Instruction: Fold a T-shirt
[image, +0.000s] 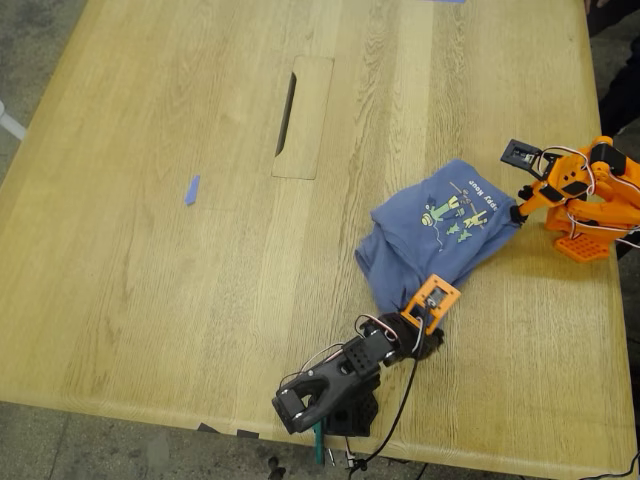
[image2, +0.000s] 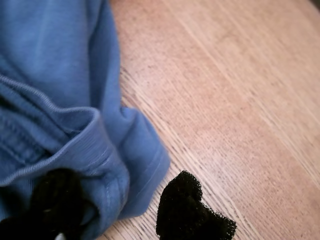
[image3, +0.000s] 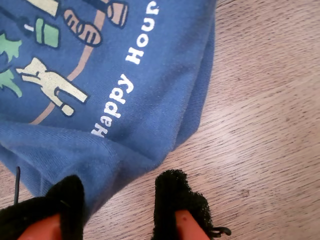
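The slate-blue T-shirt lies bunched in a heap on the wooden table, towards the exterior view's right, with its cartoon print and "Happy Hour" text facing up. My first gripper, on the black arm, is open at the heap's near tip, and a folded hem lies between its black pads. My second gripper, on the orange arm, is open at the shirt's edge beside the text. One pad rests over the cloth, the other pad over bare wood.
A cable hatch with a dark slot is set into the table's middle. A small blue strip lies towards the exterior view's left. The black arm's base sits at the near table edge. Something dark shows at the exterior view's right edge.
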